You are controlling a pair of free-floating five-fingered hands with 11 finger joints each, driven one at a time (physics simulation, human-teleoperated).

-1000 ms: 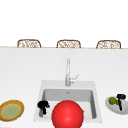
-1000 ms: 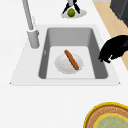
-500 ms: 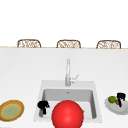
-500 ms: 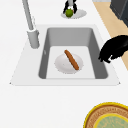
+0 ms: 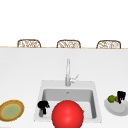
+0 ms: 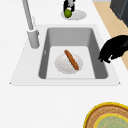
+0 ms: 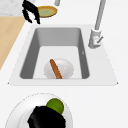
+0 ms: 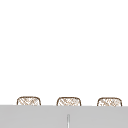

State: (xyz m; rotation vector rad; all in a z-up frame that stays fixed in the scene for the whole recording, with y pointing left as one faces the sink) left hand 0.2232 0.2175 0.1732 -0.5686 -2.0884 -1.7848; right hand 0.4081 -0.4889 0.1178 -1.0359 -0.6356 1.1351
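**Black robot hands at the sink: one on the lime plate, one by the basin's left rim**

Black against the white surface, the right robot hand (image 5: 121, 97) sits over the grey plate (image 5: 115, 109) near the surface's right edge, just beside a green lime (image 5: 111, 99) that lies on that plate. In the right side view this robot hand (image 7: 47, 119) covers the plate's near half and touches the lime (image 7: 55, 105); whether its fingers close round the fruit I cannot tell. The left side view shows the same pair at the far end, the robot hand (image 6: 68, 4) right behind the lime (image 6: 67, 13).

The left robot hand (image 5: 43, 106) hangs at the sink's (image 5: 41, 86) left rim, fingers curled downward and holding nothing. In the left side view it (image 6: 113, 48) stands over the basin's front-side rim, fingertips pointing down toward the edge.

Inside the basin lies a white plate (image 6: 61, 66) with a brown sausage (image 6: 71, 59) resting on it. The faucet (image 5: 68, 72) rises at the sink's back edge. A yellow-rimmed woven plate (image 5: 11, 110) lies near the surface's left edge, well apart from the sink. A large red ball (image 5: 67, 115) stands in front of the sink in the front view. Three wicker chair backs (image 5: 68, 44) line the surface's far edge.
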